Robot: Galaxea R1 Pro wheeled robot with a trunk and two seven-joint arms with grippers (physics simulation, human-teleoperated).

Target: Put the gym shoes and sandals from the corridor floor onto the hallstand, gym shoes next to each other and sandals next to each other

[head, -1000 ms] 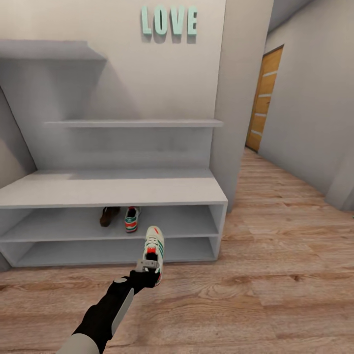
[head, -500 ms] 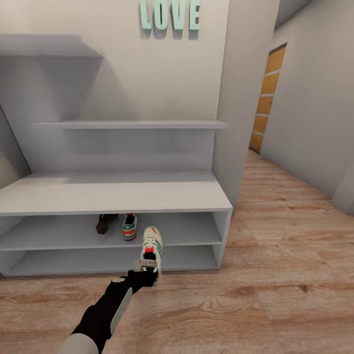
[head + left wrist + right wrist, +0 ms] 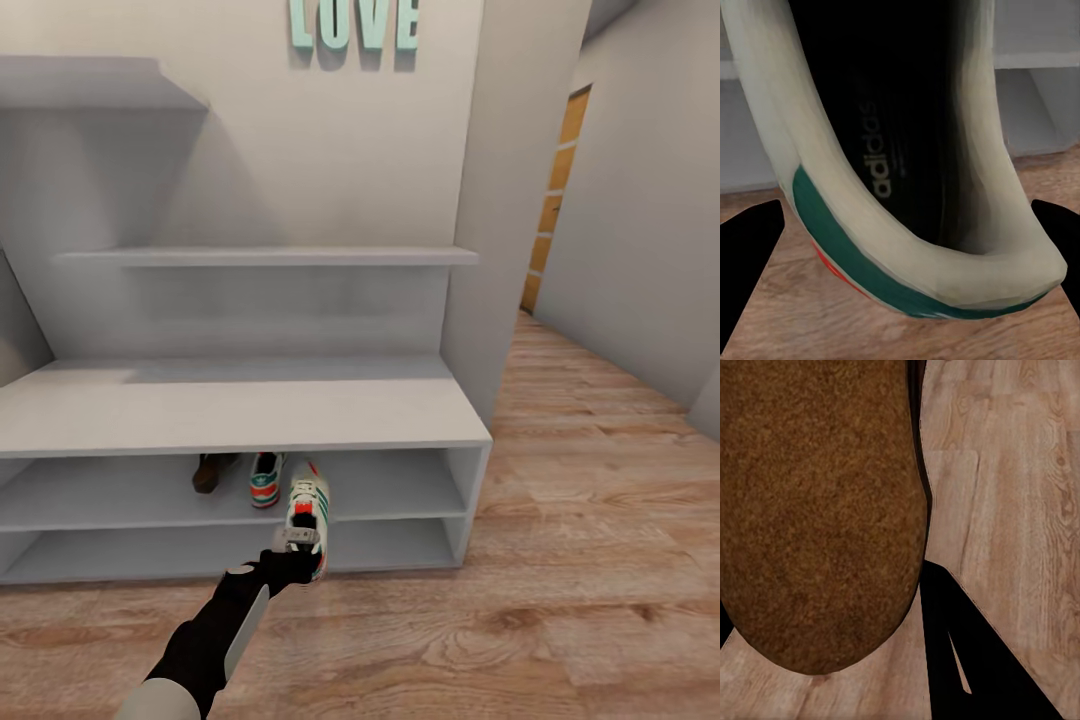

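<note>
While the left gripper (image 3: 297,545) is clamped on a gym shoe (image 3: 307,503) at six o'clock, toe toward the hallstand (image 3: 240,415), the right gripper holds a sandal (image 3: 817,510) between its fingers. Farther in, the upper low shelf (image 3: 120,490) holds a second gym shoe (image 3: 265,478) and another sandal (image 3: 212,470).

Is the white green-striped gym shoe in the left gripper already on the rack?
Not yet: the held gym shoe hangs at the hallstand's front edge, left gripper clamping its heel.
</note>
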